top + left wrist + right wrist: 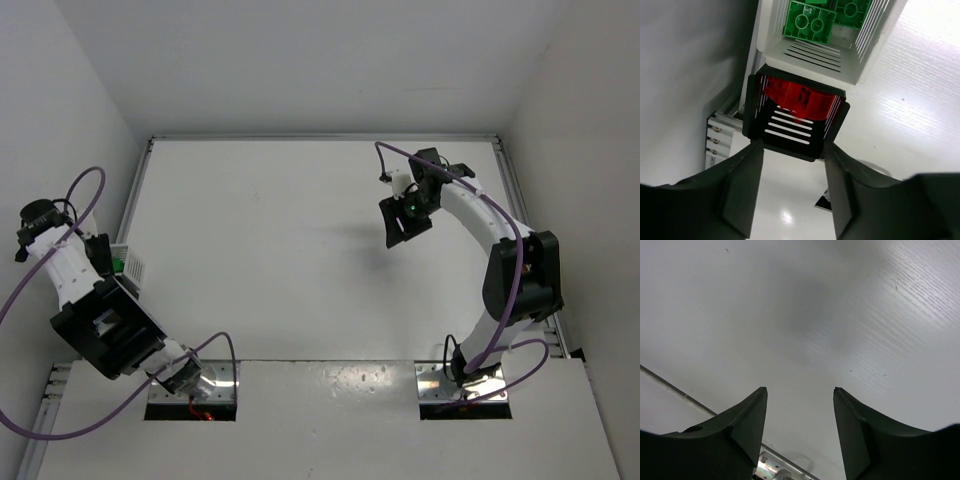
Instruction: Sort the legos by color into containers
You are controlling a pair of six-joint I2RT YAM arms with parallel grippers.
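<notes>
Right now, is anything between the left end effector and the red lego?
Nothing visible. The open left end effector looks straight into the open-topped black slotted plastic bin, where the red plastic lego brick lies uncovered. The white slotted bin with green lego bricks sits beyond it.

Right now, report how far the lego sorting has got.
Looks done: green legos lie in the white bin, red legos in the black bin. In hand: nothing; the left gripper and right gripper are open, empty. Left: no loose brick shows on the table, so apparently little or nothing.
</notes>
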